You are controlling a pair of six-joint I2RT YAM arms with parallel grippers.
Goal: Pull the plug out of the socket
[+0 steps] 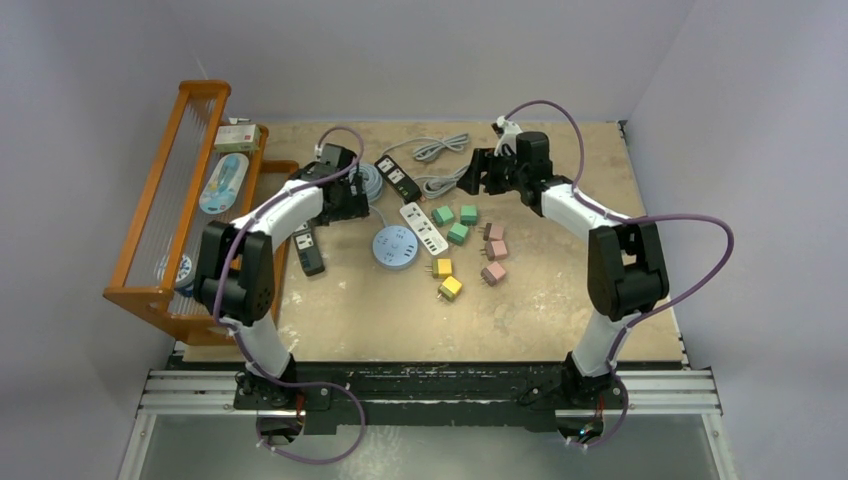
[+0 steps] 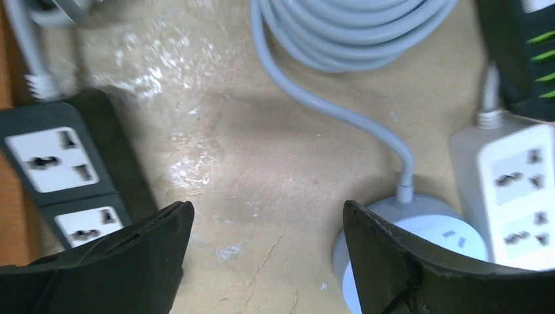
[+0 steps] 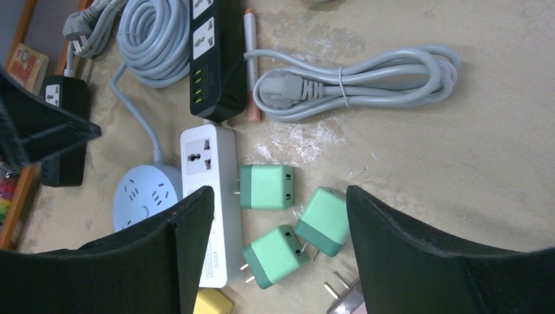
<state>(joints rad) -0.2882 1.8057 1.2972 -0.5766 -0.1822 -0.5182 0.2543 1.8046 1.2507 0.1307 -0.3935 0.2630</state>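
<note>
MID-DESK: eight loose plugs lie clear of every socket: three green plugs, three pink plugs and two yellow plugs. Just left of them are a white strip and a round socket. Two black strips, a coiled cable and an orange rack at the desk's left edge crowd the rest. The right gripper hangs wide apart and empty, the green plugs showing between its fingers. The left gripper, also spread and empty, hovers over bare desk beside the round socket.
</note>
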